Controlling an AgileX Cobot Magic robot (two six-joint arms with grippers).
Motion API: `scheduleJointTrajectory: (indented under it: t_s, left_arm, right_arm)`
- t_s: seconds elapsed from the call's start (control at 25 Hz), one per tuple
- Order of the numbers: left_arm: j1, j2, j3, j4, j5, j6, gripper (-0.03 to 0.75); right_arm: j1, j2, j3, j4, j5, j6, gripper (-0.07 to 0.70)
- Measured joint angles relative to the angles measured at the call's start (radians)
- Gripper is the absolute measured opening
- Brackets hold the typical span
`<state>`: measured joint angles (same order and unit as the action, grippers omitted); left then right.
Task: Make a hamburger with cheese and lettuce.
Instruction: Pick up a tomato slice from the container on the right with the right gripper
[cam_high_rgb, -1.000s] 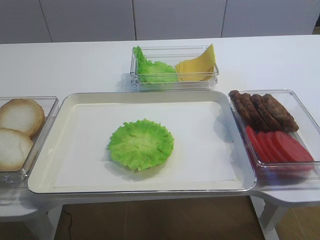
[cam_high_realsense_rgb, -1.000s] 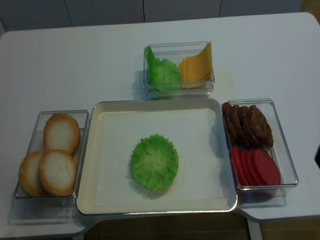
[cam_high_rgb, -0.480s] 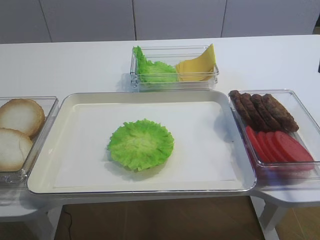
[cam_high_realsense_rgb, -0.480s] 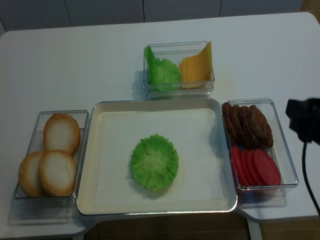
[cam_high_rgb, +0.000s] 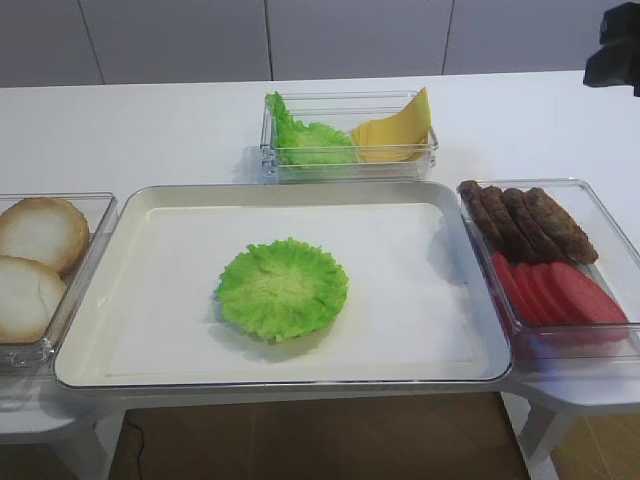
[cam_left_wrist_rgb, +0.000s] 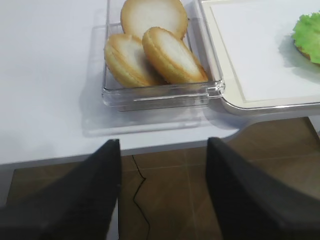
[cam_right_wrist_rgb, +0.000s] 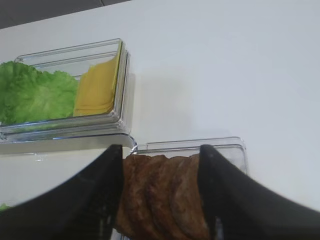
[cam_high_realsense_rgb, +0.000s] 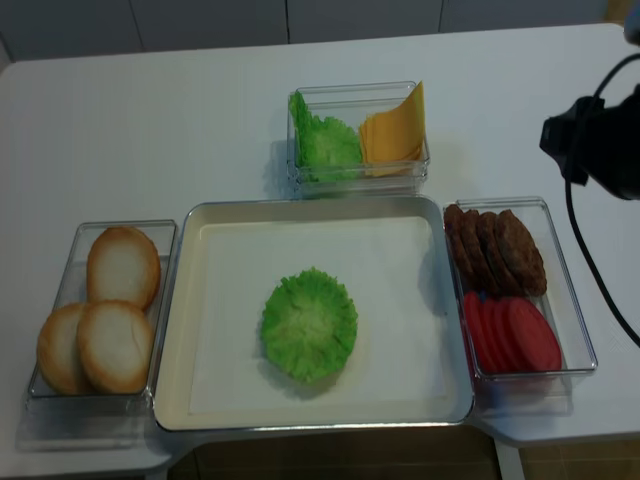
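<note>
Lettuce, the bright green ruffled round leaf (cam_high_realsense_rgb: 309, 324), lies on something brown mid-tray on your cream rectangular tray (cam_high_realsense_rgb: 190, 300), unmoved. Your right gripper (cam_right_wrist_rgb: 161, 200) has come further in from the right edge, now above the clear box of brown patties (cam_right_wrist_rgb: 165, 192), its fingers parted and empty. Yellow square cheese slices (cam_high_realsense_rgb: 392, 130) lean in the far box. Left gripper (cam_left_wrist_rgb: 162, 195) gapes empty.
</note>
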<state>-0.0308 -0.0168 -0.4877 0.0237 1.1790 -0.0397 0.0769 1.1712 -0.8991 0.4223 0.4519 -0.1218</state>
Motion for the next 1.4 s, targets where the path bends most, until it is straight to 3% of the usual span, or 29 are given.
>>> scheduleJointTrajectory:
  t_s: [0.28,0.48,0.64,0.88,0.96,1.12,1.28,1.4]
  left_arm:
    - [0.0,0.0,0.0,0.0,0.0,0.0,0.401]
    - [0.0,0.0,0.0,0.0,0.0,0.0,0.401]
    - [0.0,0.0,0.0,0.0,0.0,0.0,0.401]
    - [0.0,0.0,0.0,0.0,0.0,0.0,0.401]
    - [0.0,0.0,0.0,0.0,0.0,0.0,0.401]
    - [0.0,0.0,0.0,0.0,0.0,0.0,0.401]
    - [0.0,0.0,0.0,0.0,0.0,0.0,0.401]
    - [0.0,0.0,0.0,0.0,0.0,0.0,0.401]
  right_arm:
    - [0.0,0.022,-0.061,0.011,0.043,-0.02,0.38]
    - [0.0,0.026,-0.063,0.013,0.109,-0.022,0.38]
    - [0.0,0.026,-0.077,0.019,0.2,-0.024,0.379]
    - [0.0,0.026,-0.089,0.028,0.38,-0.024,0.368]
    - [0.005,0.026,-0.089,0.02,0.409,-0.024,0.36]
    - [0.1,0.031,-0.089,-0.065,0.42,0.008,0.354]
    - [0.228,0.07,-0.089,-0.267,0.446,0.184,0.354]
    - [0.285,0.106,-0.089,-0.34,0.469,0.259,0.354]
